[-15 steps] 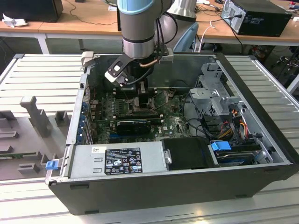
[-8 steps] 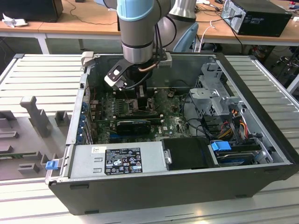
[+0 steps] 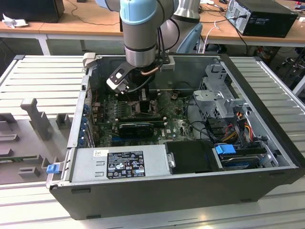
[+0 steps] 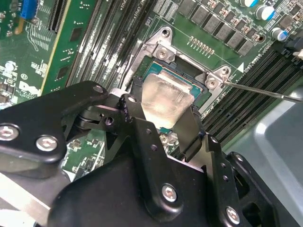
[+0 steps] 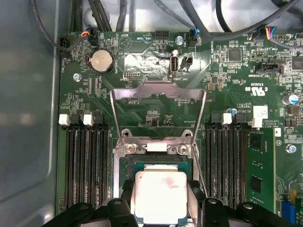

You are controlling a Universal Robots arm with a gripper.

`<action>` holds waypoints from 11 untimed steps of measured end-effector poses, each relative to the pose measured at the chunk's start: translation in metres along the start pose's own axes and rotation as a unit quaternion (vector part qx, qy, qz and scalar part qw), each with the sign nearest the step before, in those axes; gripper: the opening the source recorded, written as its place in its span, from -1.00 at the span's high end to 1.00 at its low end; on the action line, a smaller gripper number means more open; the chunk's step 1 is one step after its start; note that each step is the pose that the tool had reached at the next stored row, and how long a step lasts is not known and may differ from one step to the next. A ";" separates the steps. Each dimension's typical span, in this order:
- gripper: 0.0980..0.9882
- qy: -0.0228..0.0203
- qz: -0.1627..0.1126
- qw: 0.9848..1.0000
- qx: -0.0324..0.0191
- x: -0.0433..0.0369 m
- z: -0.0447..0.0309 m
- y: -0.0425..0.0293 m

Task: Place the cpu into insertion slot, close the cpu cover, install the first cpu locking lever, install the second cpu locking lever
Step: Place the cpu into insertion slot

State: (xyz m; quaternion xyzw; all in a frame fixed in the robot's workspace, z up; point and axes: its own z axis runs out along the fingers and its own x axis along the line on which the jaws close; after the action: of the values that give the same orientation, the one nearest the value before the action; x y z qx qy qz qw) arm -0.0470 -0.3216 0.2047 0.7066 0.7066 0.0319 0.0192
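Observation:
The cpu point(image 5: 160, 195), a square chip with a silver top, sits at or just over the insertion slot point(image 5: 156, 161) on the green motherboard. My gripper point(image 5: 161, 208) has a black finger pressed against each of two opposite edges of the chip point(image 4: 165, 97). I cannot tell whether the chip is fully seated. The cpu cover point(image 5: 158, 90) stands swung open, away from the slot, its window showing the board behind. A thin locking lever point(image 4: 265, 91) runs free beside the slot's metal rim point(image 4: 161, 49). In the exterior view the gripper point(image 3: 143, 100) reaches down into the open computer case.
Long black memory slots point(image 5: 85, 161) flank the socket on both sides point(image 5: 227, 161). Cables point(image 5: 222, 23) cross near the board's edge, by a coin battery point(image 5: 101, 60). The case holds a power supply point(image 3: 121, 162), a drive cage point(image 3: 219, 95) and a black card point(image 3: 138, 128).

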 end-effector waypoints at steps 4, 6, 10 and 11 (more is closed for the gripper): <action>0.03 0.000 0.000 1.000 0.005 0.0004 0.0021 0.0026; 0.03 0.000 0.000 1.000 0.007 0.0011 0.0036 0.0028; 0.03 0.000 0.000 1.000 0.007 0.0016 0.0042 0.0028; 0.03 0.000 0.000 1.000 0.007 0.0017 0.0043 0.0028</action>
State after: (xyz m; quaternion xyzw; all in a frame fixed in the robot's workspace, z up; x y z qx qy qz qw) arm -0.0440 -0.3198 0.2007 0.7068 0.7068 0.0272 0.0146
